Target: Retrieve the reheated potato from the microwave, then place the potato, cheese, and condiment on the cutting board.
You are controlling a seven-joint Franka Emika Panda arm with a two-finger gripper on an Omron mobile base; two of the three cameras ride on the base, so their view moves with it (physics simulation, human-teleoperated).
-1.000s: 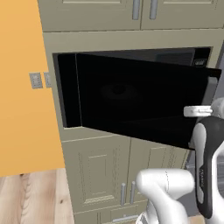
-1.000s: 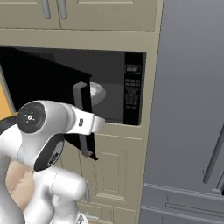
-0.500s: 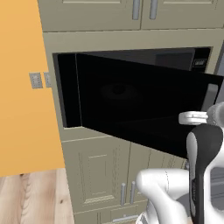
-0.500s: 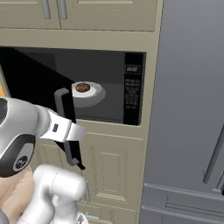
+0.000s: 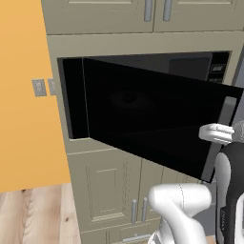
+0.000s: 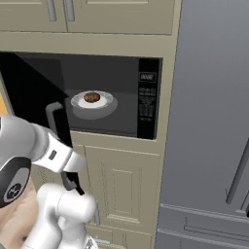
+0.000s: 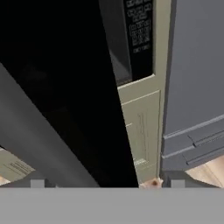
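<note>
I'm in a home kitchen. A black microwave (image 6: 97,95) is built into a wall of beige cabinets (image 6: 124,187), with panelled doors and grey bar pulls above and below it. Its door (image 5: 152,121) stands open, and a plate (image 6: 93,101) of food sits inside. A tall grey fridge (image 6: 209,121) stands just to the right. There is wood flooring (image 5: 33,214), and an orange wall (image 5: 24,95) with outlets (image 5: 39,87).
</note>
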